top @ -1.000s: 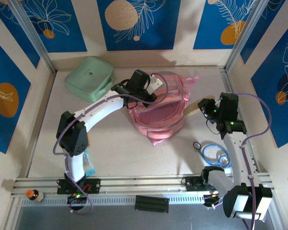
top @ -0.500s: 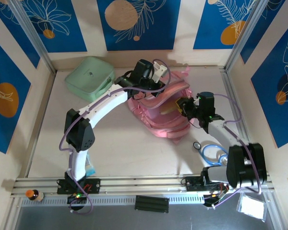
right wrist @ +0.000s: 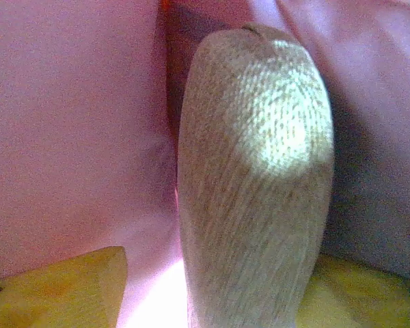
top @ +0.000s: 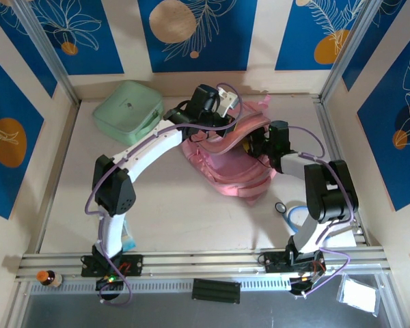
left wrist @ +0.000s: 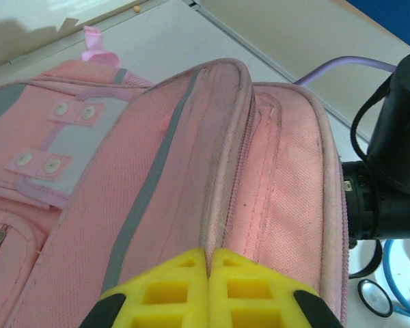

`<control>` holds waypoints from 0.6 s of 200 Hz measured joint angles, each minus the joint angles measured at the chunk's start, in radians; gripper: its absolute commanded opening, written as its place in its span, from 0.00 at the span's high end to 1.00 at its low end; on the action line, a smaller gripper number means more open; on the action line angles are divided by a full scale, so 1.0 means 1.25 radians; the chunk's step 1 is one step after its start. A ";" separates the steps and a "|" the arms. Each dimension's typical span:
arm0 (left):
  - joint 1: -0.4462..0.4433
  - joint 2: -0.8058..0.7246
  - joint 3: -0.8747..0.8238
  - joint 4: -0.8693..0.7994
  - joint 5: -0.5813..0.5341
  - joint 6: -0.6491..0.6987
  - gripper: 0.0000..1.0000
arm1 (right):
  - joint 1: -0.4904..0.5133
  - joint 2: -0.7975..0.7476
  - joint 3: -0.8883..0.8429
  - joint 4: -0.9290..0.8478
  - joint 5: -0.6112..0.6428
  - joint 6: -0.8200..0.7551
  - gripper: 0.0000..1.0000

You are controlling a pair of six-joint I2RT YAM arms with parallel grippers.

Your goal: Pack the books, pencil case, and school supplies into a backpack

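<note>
The pink backpack (top: 227,164) lies on the worktop (top: 157,205) with both arms working at its mouth. The left arm comes in over the backpack's far-left corner. From its wrist camera, the left fingers (left wrist: 208,265) are pressed tight together on the edge of the backpack's top, right where the zip seam runs down between them. They are pinching that rim of fabric. The front pockets with their grey trim and snap studs fall away to the left of that seam in this view.

The right arm reaches in from the backpack's right side, its wrist sitting low at the opening. From its wrist camera, the pencil case (right wrist: 253,171), a beige woven pouch, stands end-on inside the backpack, with pink fabric close on either side. The right fingers (right wrist: 219,273) are spread wider than the pouch. One yellow finger stands clear of it, with a strip of pink showing between. The other sits right against the pouch's far side, though I can't tell whether it is touching. So the pouch is between the fingers but not squeezed.

A mint-green square case (top: 126,113) lies beyond the backpack's far-left corner, apart from it. Near the backpack's near-right corner, a blue looped tube (top: 304,219) with a small dark ring (top: 280,207) rests on the worktop.
</note>
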 measured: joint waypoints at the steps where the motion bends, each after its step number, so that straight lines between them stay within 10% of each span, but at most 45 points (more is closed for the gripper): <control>1: 0.000 0.000 0.000 0.000 0.000 0.000 1.00 | -0.001 -0.004 -0.001 -0.005 0.000 -0.002 0.35; 120: 0.000 0.012 0.001 0.001 0.016 -0.018 1.00 | 0.030 -0.065 -0.013 -0.194 0.008 -0.039 0.80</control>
